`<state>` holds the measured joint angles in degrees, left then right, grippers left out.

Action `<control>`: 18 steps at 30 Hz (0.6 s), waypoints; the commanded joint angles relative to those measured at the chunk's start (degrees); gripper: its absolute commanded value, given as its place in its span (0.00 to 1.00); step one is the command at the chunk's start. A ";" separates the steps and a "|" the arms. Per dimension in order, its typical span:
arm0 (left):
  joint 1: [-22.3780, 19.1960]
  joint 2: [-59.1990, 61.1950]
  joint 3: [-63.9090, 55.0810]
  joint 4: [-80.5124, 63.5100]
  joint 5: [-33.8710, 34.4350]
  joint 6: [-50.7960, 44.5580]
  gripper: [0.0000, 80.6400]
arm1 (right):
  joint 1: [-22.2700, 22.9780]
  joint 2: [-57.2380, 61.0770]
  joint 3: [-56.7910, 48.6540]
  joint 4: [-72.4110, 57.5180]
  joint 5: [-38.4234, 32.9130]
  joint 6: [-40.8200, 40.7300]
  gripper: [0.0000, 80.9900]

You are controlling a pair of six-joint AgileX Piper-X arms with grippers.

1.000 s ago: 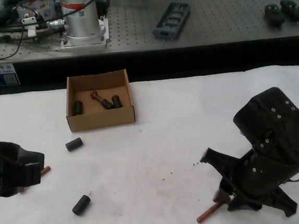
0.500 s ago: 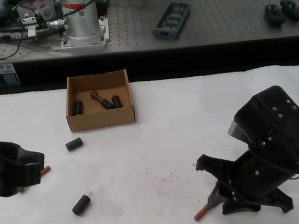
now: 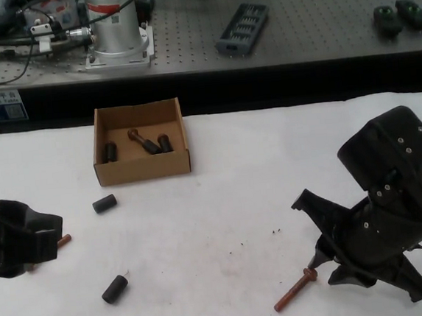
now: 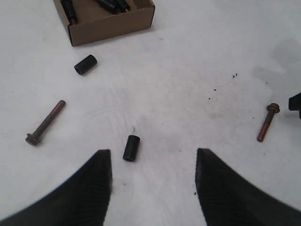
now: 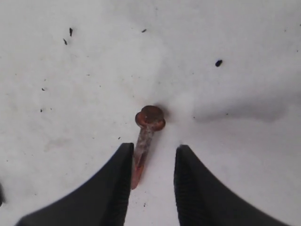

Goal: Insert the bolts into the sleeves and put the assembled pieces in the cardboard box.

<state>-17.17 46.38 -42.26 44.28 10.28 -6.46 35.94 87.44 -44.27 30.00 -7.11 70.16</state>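
The cardboard box (image 3: 143,164) stands at the back left with a bolt and a few dark sleeves inside. Two loose black sleeves lie on the white sheet, one (image 3: 105,204) near the box and one (image 3: 114,288) closer to me. A rusty bolt (image 3: 63,240) lies just by my left gripper (image 3: 49,235), which is open (image 4: 153,160) above the nearer sleeve (image 4: 131,148). My right gripper (image 5: 154,148) is open and is just clear of a second bolt (image 5: 146,134) lying flat, its head nearest the fingertips. That bolt (image 3: 295,289) lies wholly outside the right gripper (image 3: 325,266).
The box (image 4: 110,21), the farther sleeve (image 4: 85,64), the left bolt (image 4: 45,123) and the right bolt (image 4: 268,122) show in the left wrist view. A raised dark bench behind the sheet carries a metal column (image 3: 114,26) and a black rack (image 3: 242,27).
The right arm has shifted to the right and drawn back a little, so more of the bolt at its fingertips is uncovered. The left arm has stayed still.
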 commanded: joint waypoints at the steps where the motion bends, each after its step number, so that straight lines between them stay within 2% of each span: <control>1: -0.26 -0.43 -0.43 -0.66 -0.64 1.29 0.50 | 0.64 -0.67 -0.35 -0.37 2.75 3.92 0.30; 10: -0.26 -0.43 -0.43 -0.66 -0.64 1.29 0.50 | 2.93 3.19 -2.25 -1.67 2.29 6.28 0.30; 18: -0.26 -0.43 -0.43 -0.66 -0.64 1.29 0.50 | 3.08 6.52 -5.93 -1.58 2.28 6.43 0.30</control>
<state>-17.17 46.38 -42.26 44.28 10.28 -6.46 38.86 93.43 -49.03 30.39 -6.52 73.25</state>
